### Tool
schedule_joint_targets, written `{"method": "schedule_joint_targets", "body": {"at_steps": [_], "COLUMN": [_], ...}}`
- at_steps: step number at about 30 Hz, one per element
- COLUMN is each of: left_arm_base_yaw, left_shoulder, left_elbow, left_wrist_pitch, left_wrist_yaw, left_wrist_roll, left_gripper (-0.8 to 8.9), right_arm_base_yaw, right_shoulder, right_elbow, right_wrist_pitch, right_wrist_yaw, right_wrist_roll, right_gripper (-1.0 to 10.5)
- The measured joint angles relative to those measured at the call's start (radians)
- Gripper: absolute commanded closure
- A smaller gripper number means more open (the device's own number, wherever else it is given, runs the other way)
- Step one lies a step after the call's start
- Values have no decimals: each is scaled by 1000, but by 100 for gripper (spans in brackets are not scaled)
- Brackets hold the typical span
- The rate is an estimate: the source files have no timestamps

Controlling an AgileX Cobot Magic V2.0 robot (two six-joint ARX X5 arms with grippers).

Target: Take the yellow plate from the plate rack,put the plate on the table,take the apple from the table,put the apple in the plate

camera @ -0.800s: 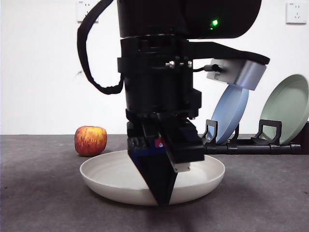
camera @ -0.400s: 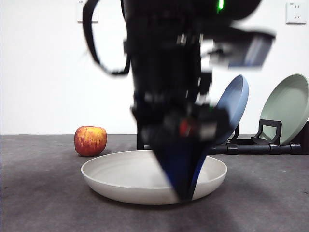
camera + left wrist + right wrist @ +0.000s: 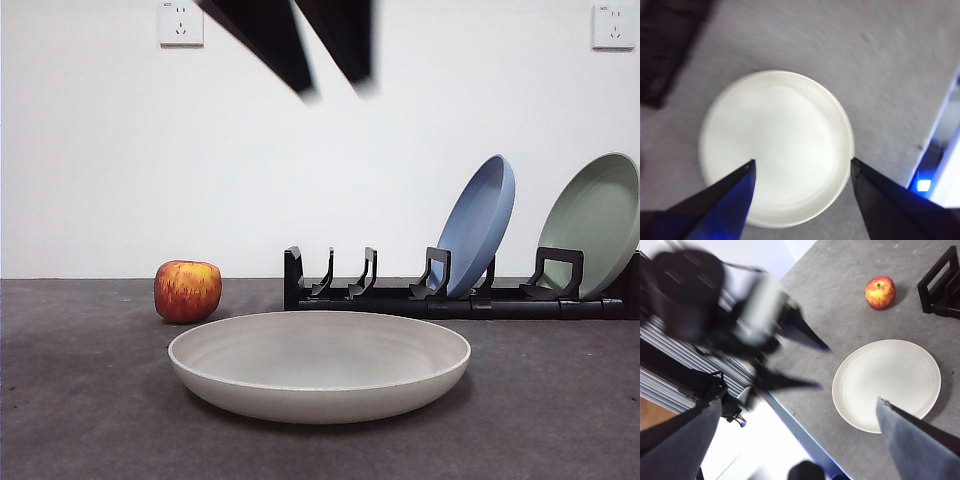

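The yellow plate [image 3: 319,365] lies flat on the tabletop [image 3: 80,400], in front of the plate rack [image 3: 440,295], which holds a blue plate [image 3: 480,225] and a pale green plate [image 3: 597,225]. The apple [image 3: 187,290] sits just behind the yellow plate's rim. The left gripper [image 3: 802,167] hangs high above the yellow plate, jaws spread and empty. The right gripper [image 3: 800,407] is also high, jaws wide apart.

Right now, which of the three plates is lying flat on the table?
The yellow plate, cream-coloured and empty. The blue plate and green plate stand tilted in the plate rack.
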Motion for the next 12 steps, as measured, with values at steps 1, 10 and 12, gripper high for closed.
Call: {"method": "schedule_joint_targets", "body": {"at_steps": [1, 10, 12], "left_arm_base_yaw": [17, 128, 131], "left_shoulder": [-45, -437, -542], "left_elbow": [0, 0, 0], "left_wrist_pitch": [-11, -105, -105], "left_wrist_yaw": [0, -6, -6], "left_wrist_roll": [-18, -134, -171], "left_gripper": [500, 821, 821], "right_arm_base_yaw": [0, 0, 10], "right_shoulder": [3, 55, 82], "right_elbow": [0, 0, 0], "right_wrist_pitch": [0, 14, 42], "right_wrist_yaw": [0, 0, 2], "right_wrist_roll": [0, 0, 0], "right_gripper": [348, 348, 348]}}
